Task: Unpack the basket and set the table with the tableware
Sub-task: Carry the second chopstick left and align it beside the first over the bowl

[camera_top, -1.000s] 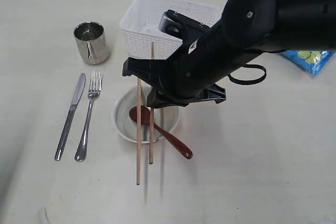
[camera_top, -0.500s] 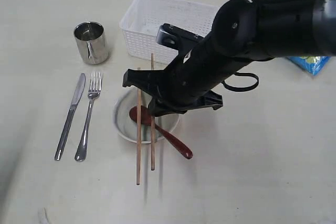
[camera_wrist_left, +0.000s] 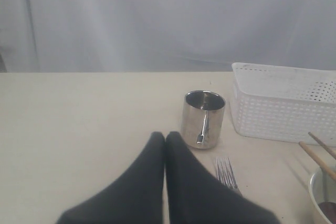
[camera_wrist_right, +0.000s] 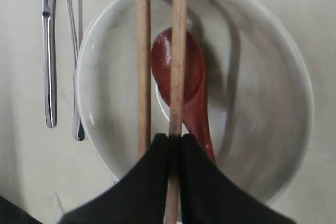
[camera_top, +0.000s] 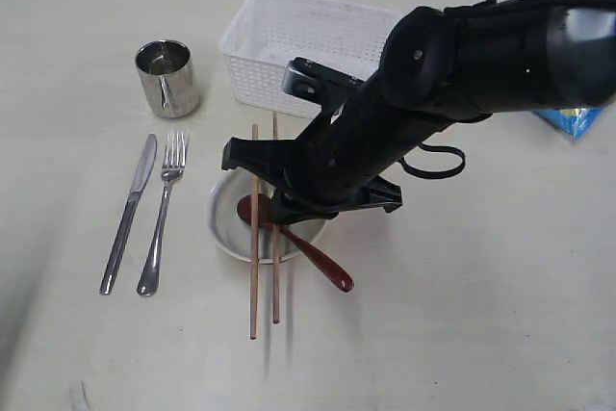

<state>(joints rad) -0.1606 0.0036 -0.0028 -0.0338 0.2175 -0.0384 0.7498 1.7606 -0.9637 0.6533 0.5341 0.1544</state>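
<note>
The white basket [camera_top: 308, 45] stands at the back of the table [camera_top: 481, 315]. In front of it the cream bowl [camera_top: 223, 228] holds a reddish spoon [camera_top: 313, 257]. Two wooden chopsticks run across the bowl. My right gripper [camera_wrist_right: 175, 140] is shut on one chopstick [camera_wrist_right: 178, 51], low over the bowl. The other chopstick [camera_wrist_right: 142, 51] lies alongside it and passes under one finger. In the exterior view the right arm [camera_top: 404, 122] hides the jaws. A steel cup [camera_top: 168, 77], a knife [camera_top: 128, 214] and a fork [camera_top: 164, 214] sit to the left. My left gripper [camera_wrist_left: 165, 136] is shut and empty, short of the cup [camera_wrist_left: 203, 119].
A blue chips bag [camera_top: 577, 120] lies at the right edge, partly behind the right arm. The basket [camera_wrist_left: 283, 103] stands just right of the cup in the left wrist view. The left arm is outside the exterior view.
The right arm has come down and toward the table's front. The held chopstick has slid forward and closer to the other one. The rest has stayed put.
</note>
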